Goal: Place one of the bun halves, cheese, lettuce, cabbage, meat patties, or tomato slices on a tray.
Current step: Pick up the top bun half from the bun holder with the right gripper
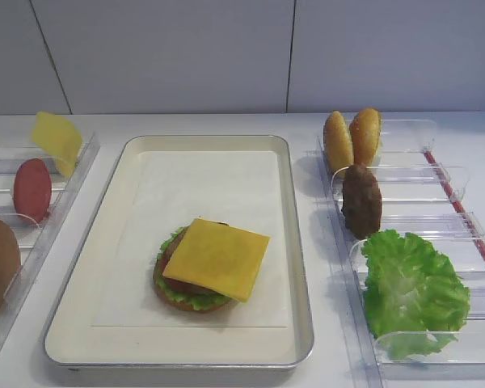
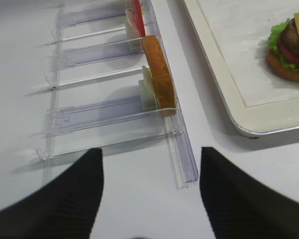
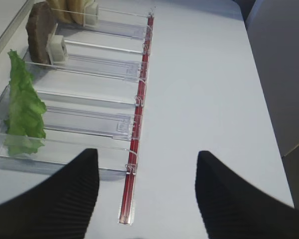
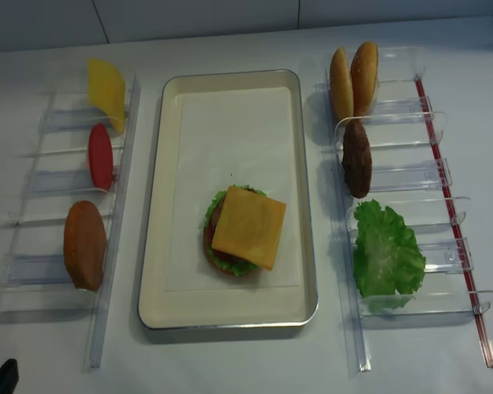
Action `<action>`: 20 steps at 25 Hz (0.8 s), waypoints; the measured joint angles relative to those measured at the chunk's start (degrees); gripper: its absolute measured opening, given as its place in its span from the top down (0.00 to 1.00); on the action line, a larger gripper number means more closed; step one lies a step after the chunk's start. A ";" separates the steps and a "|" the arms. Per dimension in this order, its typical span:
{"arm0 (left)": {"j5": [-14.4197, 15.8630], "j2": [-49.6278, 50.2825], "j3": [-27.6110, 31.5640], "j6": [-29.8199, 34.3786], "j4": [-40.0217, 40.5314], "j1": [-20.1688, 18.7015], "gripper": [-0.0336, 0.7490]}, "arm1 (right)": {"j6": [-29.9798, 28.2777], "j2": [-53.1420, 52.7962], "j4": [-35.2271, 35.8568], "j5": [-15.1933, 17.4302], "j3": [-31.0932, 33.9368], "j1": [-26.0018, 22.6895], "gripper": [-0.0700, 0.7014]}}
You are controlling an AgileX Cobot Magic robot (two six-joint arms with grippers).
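On the paper-lined silver tray [image 1: 301, 242] sits a stack: bun base, lettuce, tomato and patty, topped by a cheese slice [image 1: 218, 257]. Two bun halves [image 1: 352, 137], a meat patty [image 1: 361, 200] and a lettuce leaf [image 1: 412, 287] stand in the right holders. In the left holders are cheese [image 1: 56, 139], a tomato slice [image 1: 32, 188] and a bun half [image 2: 157, 72]. My right gripper [image 3: 147, 152] is open over bare table, right of the lettuce [image 3: 22, 107]. My left gripper [image 2: 150, 149] is open in front of the left holders, holding nothing.
Clear plastic holder racks [image 4: 398, 176] flank the tray, the right one edged by a red strip [image 3: 139, 114]. The left rack's near end [image 2: 184, 169] lies just ahead of my left fingers. A white wall closes the back.
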 joint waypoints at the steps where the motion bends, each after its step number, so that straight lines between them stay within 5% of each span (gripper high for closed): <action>1: 0.00 0.00 0.00 0.00 0.00 0.00 0.43 | 0.00 0.00 0.00 0.00 0.00 0.00 0.33; 20: 0.00 0.00 0.00 0.00 0.00 0.00 0.43 | 0.10 0.00 0.00 0.00 0.00 0.00 0.31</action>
